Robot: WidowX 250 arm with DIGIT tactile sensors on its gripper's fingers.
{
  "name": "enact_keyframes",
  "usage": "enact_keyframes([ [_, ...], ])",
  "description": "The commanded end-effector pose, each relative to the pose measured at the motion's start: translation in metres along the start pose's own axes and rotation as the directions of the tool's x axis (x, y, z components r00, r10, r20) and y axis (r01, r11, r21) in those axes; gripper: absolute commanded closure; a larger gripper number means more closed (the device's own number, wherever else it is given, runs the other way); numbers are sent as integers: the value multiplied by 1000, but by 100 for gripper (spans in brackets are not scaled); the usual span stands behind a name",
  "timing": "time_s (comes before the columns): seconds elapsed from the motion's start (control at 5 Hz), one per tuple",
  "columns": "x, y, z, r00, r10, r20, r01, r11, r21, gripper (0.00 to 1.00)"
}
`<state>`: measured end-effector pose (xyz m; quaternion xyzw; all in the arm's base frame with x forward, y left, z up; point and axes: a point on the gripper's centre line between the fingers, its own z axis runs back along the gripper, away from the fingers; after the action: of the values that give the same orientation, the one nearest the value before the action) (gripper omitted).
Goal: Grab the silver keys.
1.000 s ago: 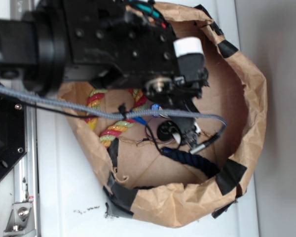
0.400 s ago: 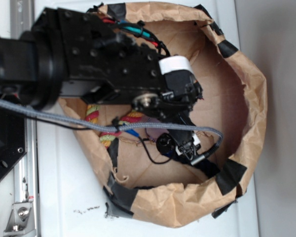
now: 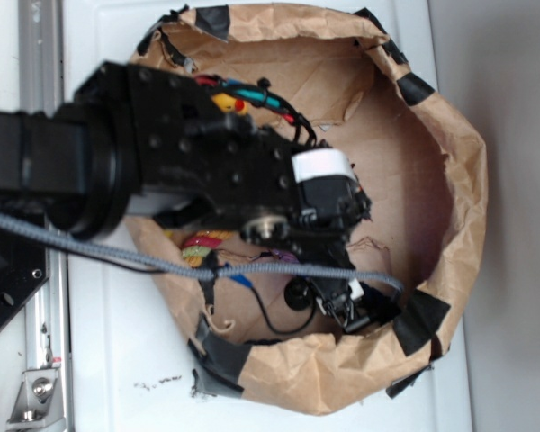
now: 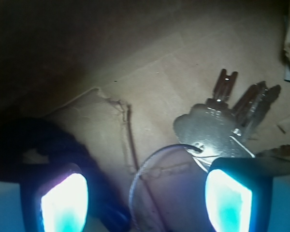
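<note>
White counter [image 3: 108, 360] carries a big brown paper bag [image 3: 459, 180], rim rolled down and patched with black tape, lying open toward the camera. Black WidowX arm [image 3: 162, 162] comes in from 9 o'clock and fills most of the bag mouth; a grey braided cable [image 3: 117, 256] crosses in front of it.

Bag contents, largest first: a multicolour rope toy [image 3: 202, 245] peeks out under the arm at about 7 o'clock of the bag floor. Dark blue rope [image 4: 63, 150] shows in the wrist view, at 9 o'clock, just behind the left jaw. A thin grey wire loop lies at 6 o'clock between the jaws, touching the keys. The silver keys [image 4: 217, 121] sit on the bag's paper floor at 3 o'clock in the wrist view, blades fanned toward 1 o'clock, heads just above the right jaw. In the exterior view the keys are hidden by the wrist.

Gripper [image 4: 145, 193]: jaws wide apart, nothing between them but the wire loop, part of the dark blue rope and bare paper. Glowing pads [image 4: 63, 198] at both lower corners.

Step in hand: lining up over the keys, not yet grasped. To do it well, I judge the gripper needs to shift toward 3 o'clock so the key heads sit centred between the jaws, then drop to the floor and close across the stacked heads rather than the thin blades. Risk: pinching the wire loop or paper instead, or snagging the dark rope.
</note>
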<state>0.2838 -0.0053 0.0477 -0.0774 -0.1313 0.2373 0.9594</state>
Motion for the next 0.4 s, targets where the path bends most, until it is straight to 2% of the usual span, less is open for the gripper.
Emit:
enact_keyframes([
  [0.0, 6, 3, 0, 1000, -13, 19, 13, 1000, 7, 0],
  [0.2, 3, 9, -12, 998, -26, 49, 23, 998, 55, 0],
])
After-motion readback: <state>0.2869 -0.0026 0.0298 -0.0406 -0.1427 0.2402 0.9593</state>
